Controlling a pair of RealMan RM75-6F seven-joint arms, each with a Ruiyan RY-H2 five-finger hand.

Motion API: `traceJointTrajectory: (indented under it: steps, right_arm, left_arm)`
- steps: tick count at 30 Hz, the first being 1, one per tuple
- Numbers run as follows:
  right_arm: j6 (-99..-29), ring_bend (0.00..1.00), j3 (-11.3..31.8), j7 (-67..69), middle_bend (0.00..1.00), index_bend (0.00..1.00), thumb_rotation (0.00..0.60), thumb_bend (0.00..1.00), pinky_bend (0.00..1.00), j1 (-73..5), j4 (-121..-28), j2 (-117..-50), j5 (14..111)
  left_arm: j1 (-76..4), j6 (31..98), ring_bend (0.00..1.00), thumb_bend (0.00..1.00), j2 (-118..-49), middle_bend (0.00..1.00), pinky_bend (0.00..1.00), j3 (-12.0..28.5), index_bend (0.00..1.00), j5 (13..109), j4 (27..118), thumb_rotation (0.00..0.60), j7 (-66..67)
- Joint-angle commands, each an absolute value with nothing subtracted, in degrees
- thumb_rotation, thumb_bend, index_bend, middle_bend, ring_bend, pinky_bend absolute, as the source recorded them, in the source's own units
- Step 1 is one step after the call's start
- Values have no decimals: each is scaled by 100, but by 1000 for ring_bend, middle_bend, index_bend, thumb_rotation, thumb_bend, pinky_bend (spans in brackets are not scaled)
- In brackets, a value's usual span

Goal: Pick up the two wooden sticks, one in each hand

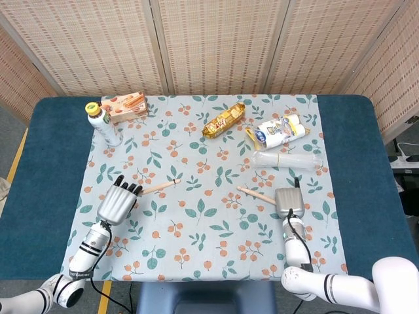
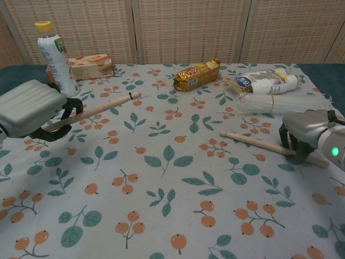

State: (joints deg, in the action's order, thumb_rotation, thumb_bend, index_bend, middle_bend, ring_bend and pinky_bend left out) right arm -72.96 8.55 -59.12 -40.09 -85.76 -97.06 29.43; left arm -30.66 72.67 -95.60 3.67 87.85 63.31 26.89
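Of two wooden sticks, the right one lies on the floral cloth and the left one is held above it. The left stick (image 1: 160, 188) (image 2: 102, 109) points away to the right, and its near end sits inside the curled dark fingers of my left hand (image 1: 116, 203) (image 2: 32, 109), which grips it. The right stick (image 1: 255, 194) (image 2: 253, 141) points away to the left. My right hand (image 1: 288, 199) (image 2: 304, 132) grips its near end, fingers wrapped around it low over the cloth. Both far tips are in plain sight.
A yellow-capped bottle (image 1: 103, 122) and a snack box (image 1: 124, 104) stand at the back left. A gold biscuit pack (image 1: 224, 119), a white packet (image 1: 280, 131) and a clear bag of straws (image 1: 288, 160) lie behind the right hand. Blue table (image 1: 46, 170) borders the cloth.
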Motion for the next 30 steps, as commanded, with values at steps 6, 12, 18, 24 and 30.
traceJointTrajectory:
  steps: [6, 12, 18, 24, 30]
  right_arm:
    - [-7393, 638, 708, -5409, 865, 985, 600, 706, 0, -3800, -8860, -9323, 3691]
    - [-7301, 641, 674, -4728, 865, 985, 600, 706, 2, -3619, -9147, -8955, 4325]
    - [-7386, 645, 451, -3661, 866, 985, 600, 707, 19, -3387, -9453, -8698, 5724]
    - [-7509, 653, 401, -2863, 871, 985, 600, 707, 36, -3340, -9469, -8960, 6850]
    - [-7393, 653, 606, -2665, 871, 985, 600, 706, 45, -3488, -9267, -9447, 7175]
  left_arm:
    - [-3061, 7224, 591, 632, -9545, 869, 310, 407, 786, 8708, 6304, 600, 2676]
    - [-3081, 7120, 602, 633, -9495, 873, 311, 440, 786, 8626, 6286, 600, 2581]
    - [-3214, 7123, 621, 633, -9318, 879, 324, 751, 791, 8452, 6113, 600, 2585]
    - [-3425, 6642, 627, 632, -9139, 883, 323, 1026, 794, 8015, 6639, 600, 2617]
    - [-3609, 6256, 628, 632, -9182, 887, 324, 1173, 794, 7587, 7361, 600, 2840]
